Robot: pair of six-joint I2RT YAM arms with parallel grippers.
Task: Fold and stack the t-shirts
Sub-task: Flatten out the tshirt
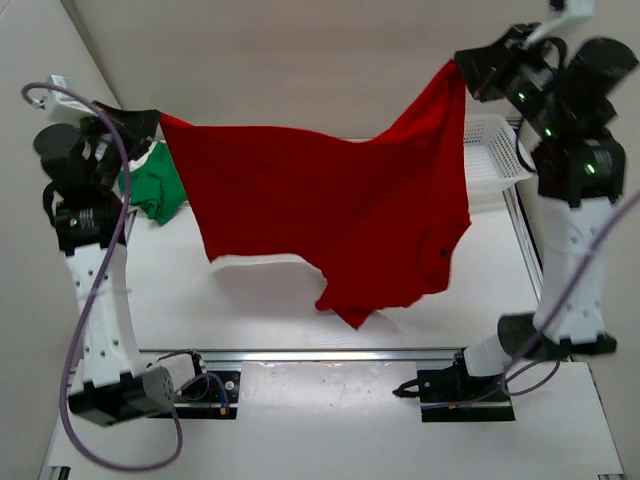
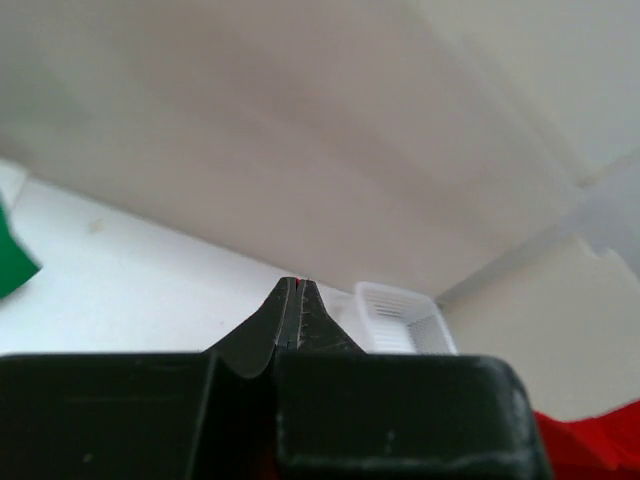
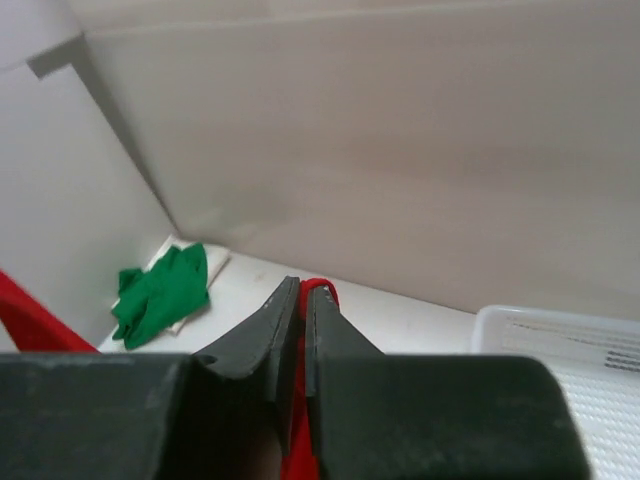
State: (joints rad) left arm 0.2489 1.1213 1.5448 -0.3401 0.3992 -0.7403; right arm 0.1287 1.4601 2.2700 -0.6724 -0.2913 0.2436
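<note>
Top external: left end effector and right end effector each pinch the red t-shirt, hanging between them

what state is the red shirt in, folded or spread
Spread, not folded: the red shirt hangs stretched between the left jaws and right jaws, each shut on a corner.
</note>
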